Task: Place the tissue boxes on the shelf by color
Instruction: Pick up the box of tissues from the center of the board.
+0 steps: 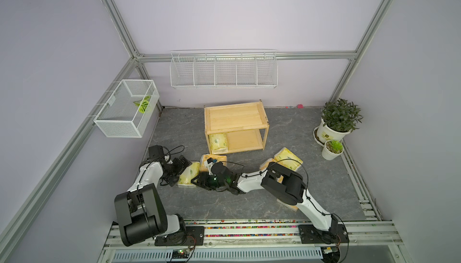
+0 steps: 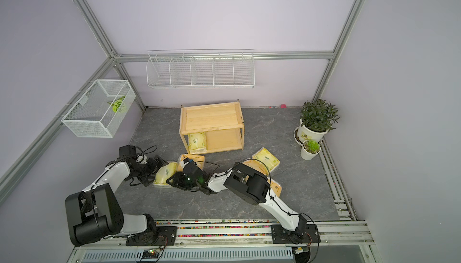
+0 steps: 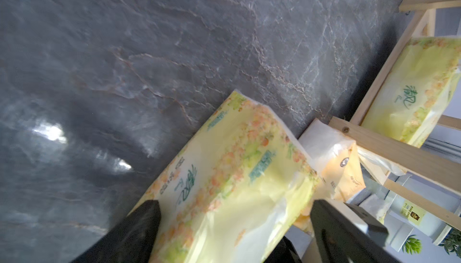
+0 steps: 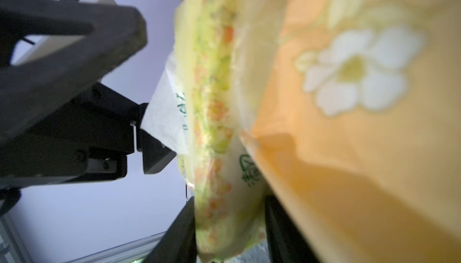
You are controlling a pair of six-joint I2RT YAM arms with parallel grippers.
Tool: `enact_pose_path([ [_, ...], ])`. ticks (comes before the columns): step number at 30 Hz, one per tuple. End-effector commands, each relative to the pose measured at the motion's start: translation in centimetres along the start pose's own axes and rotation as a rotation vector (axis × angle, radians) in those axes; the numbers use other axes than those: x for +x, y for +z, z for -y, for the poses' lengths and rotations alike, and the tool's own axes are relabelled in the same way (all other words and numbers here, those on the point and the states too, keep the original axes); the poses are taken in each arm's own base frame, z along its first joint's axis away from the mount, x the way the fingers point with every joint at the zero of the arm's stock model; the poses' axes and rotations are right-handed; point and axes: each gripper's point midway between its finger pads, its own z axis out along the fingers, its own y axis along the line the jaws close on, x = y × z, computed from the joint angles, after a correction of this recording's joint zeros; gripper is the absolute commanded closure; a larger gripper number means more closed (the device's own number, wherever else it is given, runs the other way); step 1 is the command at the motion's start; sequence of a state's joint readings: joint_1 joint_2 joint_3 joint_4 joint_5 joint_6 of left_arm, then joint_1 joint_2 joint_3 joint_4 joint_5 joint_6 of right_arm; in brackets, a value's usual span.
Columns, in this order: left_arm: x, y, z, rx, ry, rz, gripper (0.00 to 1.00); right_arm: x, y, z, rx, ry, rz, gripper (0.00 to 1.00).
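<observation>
Yellow-green tissue box (image 4: 217,129), blurred, runs off-frame within the right pincer (image 4: 229,201).

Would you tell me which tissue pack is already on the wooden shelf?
The pale yellow-green pack on the shelf, at the left end of its lower board; the others are all out in front of it.

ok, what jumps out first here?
The left tool and right tool meet at centre, the right one closing on one pale yellow-green plastic-wrapped tissue pack. Behind them, the small two-tier light wooden shelf holds a single matching pack on its lower board; its top board is bare.
</observation>
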State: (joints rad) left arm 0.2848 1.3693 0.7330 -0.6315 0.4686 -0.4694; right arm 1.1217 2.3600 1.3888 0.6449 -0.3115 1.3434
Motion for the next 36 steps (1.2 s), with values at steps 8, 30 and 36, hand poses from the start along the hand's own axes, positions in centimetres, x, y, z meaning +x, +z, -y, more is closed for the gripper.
enact_pose_path([
  [8,-2.7,-5.0,3.9,0.031,0.074,0.128,0.0,1.0,-1.5,-2.6,-0.018,-0.064,-0.047,0.75],
  [30,-4.4,-13.4,11.6,0.225,0.197,0.288,0.0,4.1,-8.8,-9.0,-0.126,-0.151,-0.112,0.8],
  [36,-4.1,-14.2,13.1,0.265,0.218,0.292,0.0,2.6,-12.7,-8.1,-0.106,-0.14,-0.057,0.79],
])
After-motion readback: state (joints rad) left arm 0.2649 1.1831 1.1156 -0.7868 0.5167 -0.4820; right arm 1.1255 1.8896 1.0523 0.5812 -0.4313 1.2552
